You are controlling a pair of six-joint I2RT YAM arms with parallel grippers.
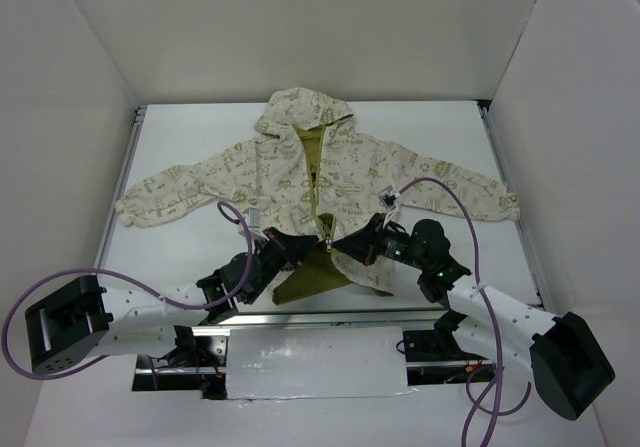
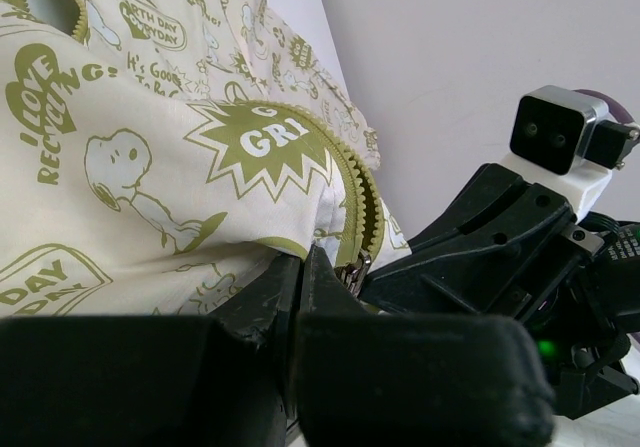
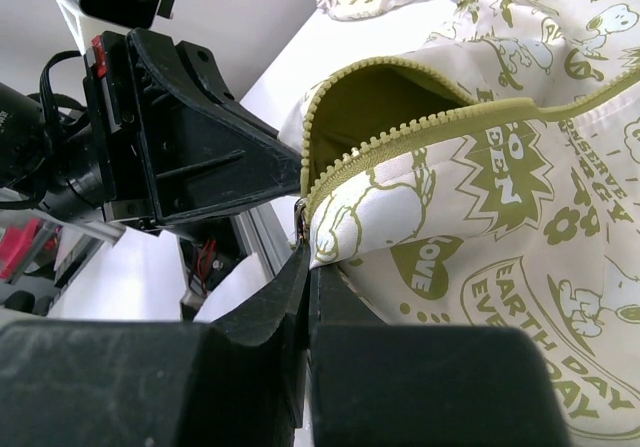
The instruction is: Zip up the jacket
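The jacket (image 1: 330, 172) lies flat on the table with its hood at the far side and its sleeves spread. Its front is open, with olive lining showing down the middle. My left gripper (image 1: 298, 245) is shut on the bottom hem of the left panel; in the left wrist view the closed fingertips (image 2: 318, 267) pinch cream fabric (image 2: 150, 167) just beside the metal zipper slider (image 2: 355, 267). My right gripper (image 1: 347, 242) is shut on the zipper slider's pull tab, next to the zipper teeth (image 3: 400, 132). The two grippers almost touch.
An olive flap of lining (image 1: 310, 279) folds out at the hem near the table's front edge (image 1: 320, 312). White walls enclose the table on three sides. Purple cables (image 1: 445, 192) loop over both arms.
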